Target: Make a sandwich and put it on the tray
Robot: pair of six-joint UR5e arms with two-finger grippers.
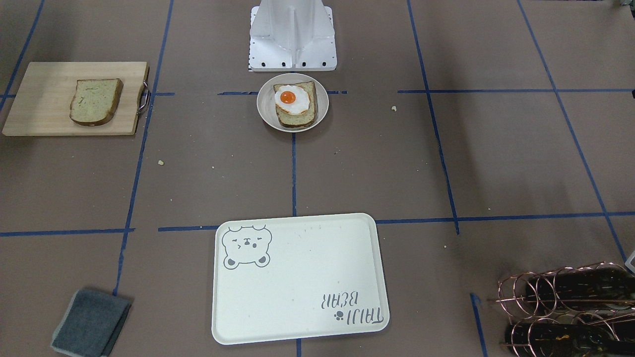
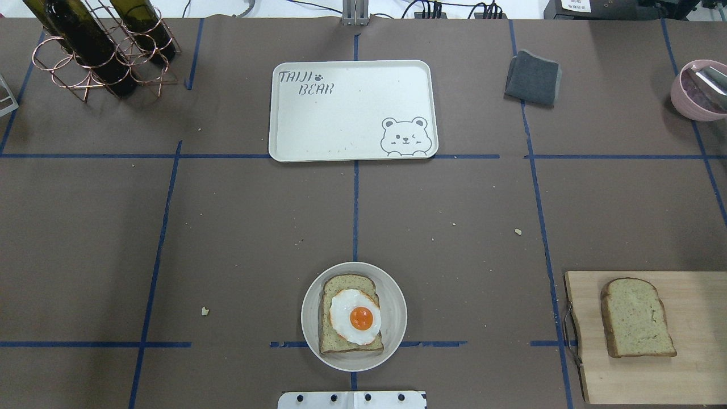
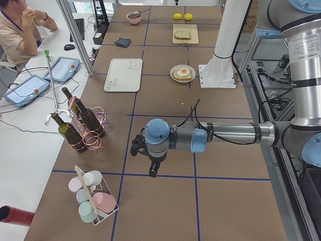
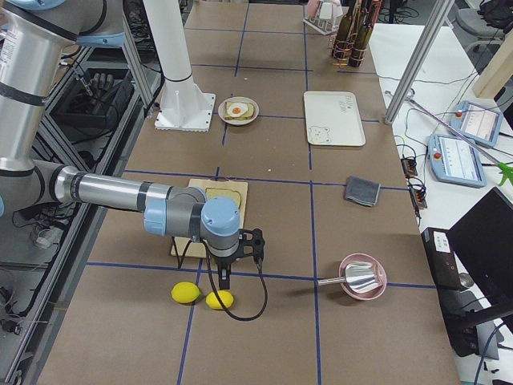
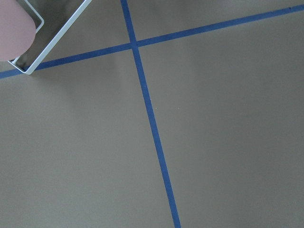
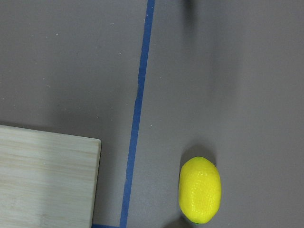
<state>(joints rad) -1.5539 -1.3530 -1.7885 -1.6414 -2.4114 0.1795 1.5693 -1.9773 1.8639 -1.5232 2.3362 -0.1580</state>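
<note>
A small round plate (image 2: 398, 307) near the robot base holds one bread slice (image 2: 341, 284) with a fried egg (image 2: 355, 316) on top; it also shows in the front view (image 1: 292, 102). A second bread slice (image 2: 637, 318) lies on a wooden cutting board (image 2: 698, 363) at the right. The cream bear tray (image 2: 352, 111) lies bare at the far middle. My left gripper (image 3: 136, 146) hangs far off by the cup rack. My right gripper (image 4: 253, 242) hangs beyond the cutting board near two lemons. Both are open.
A copper rack with wine bottles (image 2: 96, 48) stands at the far left. A grey cloth (image 2: 533, 78) and a pink bowl (image 2: 696, 91) sit at the far right. A lemon (image 6: 200, 189) lies under the right wrist. A rack of cups (image 3: 95, 201) is near the left gripper.
</note>
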